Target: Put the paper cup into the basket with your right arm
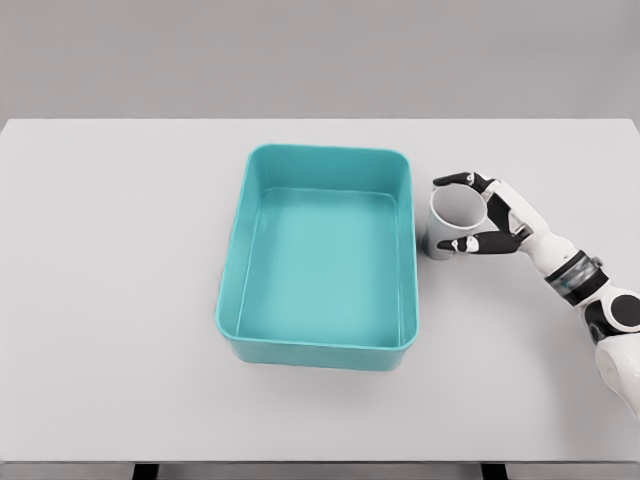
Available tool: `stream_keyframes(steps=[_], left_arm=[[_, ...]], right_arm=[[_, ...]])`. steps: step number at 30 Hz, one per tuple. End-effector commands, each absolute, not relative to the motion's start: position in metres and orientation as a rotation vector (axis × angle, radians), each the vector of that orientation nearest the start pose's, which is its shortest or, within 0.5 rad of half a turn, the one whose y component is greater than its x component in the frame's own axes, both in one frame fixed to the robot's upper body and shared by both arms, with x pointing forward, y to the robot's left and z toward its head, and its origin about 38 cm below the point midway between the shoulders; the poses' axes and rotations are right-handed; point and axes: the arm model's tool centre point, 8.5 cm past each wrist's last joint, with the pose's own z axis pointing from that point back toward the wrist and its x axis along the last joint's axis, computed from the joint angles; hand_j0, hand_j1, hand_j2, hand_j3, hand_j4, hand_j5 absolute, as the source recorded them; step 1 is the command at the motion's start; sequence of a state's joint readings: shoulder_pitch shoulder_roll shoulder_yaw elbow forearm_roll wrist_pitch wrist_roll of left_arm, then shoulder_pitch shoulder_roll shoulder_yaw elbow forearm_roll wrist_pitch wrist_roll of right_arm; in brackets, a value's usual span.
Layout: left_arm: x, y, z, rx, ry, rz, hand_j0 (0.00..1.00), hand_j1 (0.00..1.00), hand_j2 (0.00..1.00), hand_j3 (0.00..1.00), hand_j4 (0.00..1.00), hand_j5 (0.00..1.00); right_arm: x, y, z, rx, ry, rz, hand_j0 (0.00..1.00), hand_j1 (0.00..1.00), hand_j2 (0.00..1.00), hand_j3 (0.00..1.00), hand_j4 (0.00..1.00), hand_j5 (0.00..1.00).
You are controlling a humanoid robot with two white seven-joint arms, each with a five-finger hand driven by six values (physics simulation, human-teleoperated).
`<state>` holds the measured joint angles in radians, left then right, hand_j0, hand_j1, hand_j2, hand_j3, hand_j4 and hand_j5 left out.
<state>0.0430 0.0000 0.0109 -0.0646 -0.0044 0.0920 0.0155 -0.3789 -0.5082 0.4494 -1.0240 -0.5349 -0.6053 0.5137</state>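
A pale grey desk (120, 300) fills the frame under a plain grey wall. Right of centre stands the white paper cup (452, 220), upright with its mouth open, just beside the right wall of the teal basket (318, 345). The right hand (478, 212) wraps around the cup, thumb low on its side and fingers curled over the far rim; it seems to rest on the desk, though that is hard to judge. The white arm enters from the lower right.
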Motion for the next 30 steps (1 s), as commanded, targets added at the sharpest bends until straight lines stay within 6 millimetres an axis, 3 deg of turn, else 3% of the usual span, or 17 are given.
stream_keyframes(steps=[1,20,26,30], left_arm=[[-0.015,0.273,-0.263,0.103,0.07,0.009,1.0,1.0,1.0,1.0,1.0,1.0],[-0.015,0.273,-0.263,0.103,0.07,0.009,1.0,1.0,1.0,1.0,1.0,1.0],[-0.015,0.273,-0.263,0.103,0.07,0.009,1.0,1.0,1.0,1.0,1.0,1.0],[-0.015,0.273,-0.263,0.103,0.07,0.009,1.0,1.0,1.0,1.0,1.0,1.0]], right_arm=[[0.426,-0.321,0.083,0.316,-1.736,0.749,0.55,0.55,0.55,0.55,0.55,0.55],[0.435,-0.34,0.147,0.25,-1.821,0.897,0.55,0.55,0.55,0.55,0.55,0.55],[0.443,-0.331,0.168,0.254,-1.827,0.995,0.55,0.55,0.55,0.55,0.55,0.55],[0.454,-0.316,0.194,0.26,-1.874,1.055,0.55,0.55,0.55,0.55,0.55,0.55]])
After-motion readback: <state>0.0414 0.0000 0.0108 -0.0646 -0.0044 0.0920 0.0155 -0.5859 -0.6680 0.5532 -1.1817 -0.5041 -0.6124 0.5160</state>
